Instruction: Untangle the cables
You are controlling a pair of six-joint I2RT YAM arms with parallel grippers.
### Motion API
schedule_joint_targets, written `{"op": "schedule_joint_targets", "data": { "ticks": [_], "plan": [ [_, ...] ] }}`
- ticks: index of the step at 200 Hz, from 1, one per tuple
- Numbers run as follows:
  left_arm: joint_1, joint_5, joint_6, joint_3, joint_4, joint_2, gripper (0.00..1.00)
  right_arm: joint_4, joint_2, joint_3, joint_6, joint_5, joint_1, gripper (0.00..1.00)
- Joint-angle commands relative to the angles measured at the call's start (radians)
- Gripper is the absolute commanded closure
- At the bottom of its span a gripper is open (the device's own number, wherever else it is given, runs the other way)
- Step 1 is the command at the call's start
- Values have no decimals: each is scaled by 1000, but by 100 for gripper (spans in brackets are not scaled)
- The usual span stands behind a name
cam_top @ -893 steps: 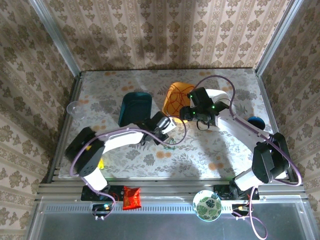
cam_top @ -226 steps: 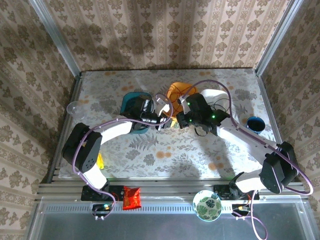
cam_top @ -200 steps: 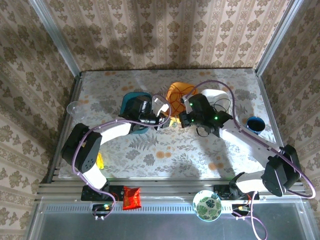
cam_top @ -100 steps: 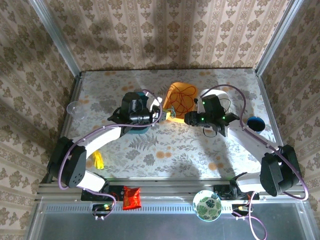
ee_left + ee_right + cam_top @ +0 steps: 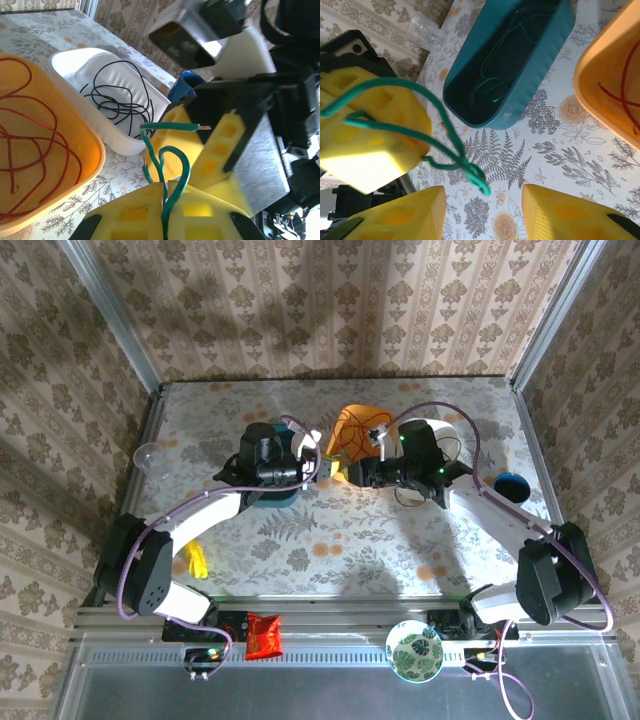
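A short green cable [image 5: 166, 161] sticks up in loops from my left gripper [image 5: 169, 188], which is shut on it. In the top view my left gripper [image 5: 322, 462] and right gripper [image 5: 362, 472] face each other closely in front of the orange bin [image 5: 352, 422]. My right gripper [image 5: 482, 201] is open; the green cable's [image 5: 454, 150] looped end hangs just ahead of the gap, touching neither finger. The red cable [image 5: 35, 145] lies in the orange bin [image 5: 98, 150]. The black cable [image 5: 122, 100] lies in the white bin [image 5: 95, 56]. More green cable [image 5: 492, 85] lies in the teal bin [image 5: 540, 55].
A blue cup [image 5: 511, 485] stands at the right, and a clear cup [image 5: 148, 455] at the left edge. A yellow item [image 5: 196, 560] lies near the left arm's base. A red packet [image 5: 263, 633] and a patterned bowl [image 5: 415, 650] sit on the front ledge.
My right gripper has moved left toward the left gripper in the last half second. Earlier the left arm lifted the green cable nearly straight up.
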Motion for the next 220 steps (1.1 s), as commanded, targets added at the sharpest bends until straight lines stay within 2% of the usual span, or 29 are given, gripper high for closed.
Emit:
{"op": "schedule_joint_targets", "data": {
  "ticks": [1, 17, 39, 63, 112, 158, 194, 220],
  "plan": [
    [3, 40, -37, 17, 48, -4, 100, 38, 42, 42, -3, -69, 8, 60],
    [3, 48, -44, 15, 50, -5, 100, 55, 56, 47, 1, -80, 16, 71],
    [3, 61, -52, 10, 53, 1, 100, 99, 51, 32, 17, -65, 16, 91],
    [6, 47, -47, -6, 45, 5, 100, 96, 17, 15, 15, 20, 15, 100],
    [15, 19, 13, -9, -42, -6, 100, -64, -78, 17, -61, 317, 7, 100],
    [12, -50, 156, 33, -262, -10, 100, -173, -125, 51, -116, 605, 4, 100],
    [4, -94, 247, 57, -420, 1, 100, -185, -154, 71, -146, 663, 4, 100],
    [16, -106, 214, 26, -364, -25, 100, -193, -150, 80, -149, 652, 4, 100]
  ]
}}
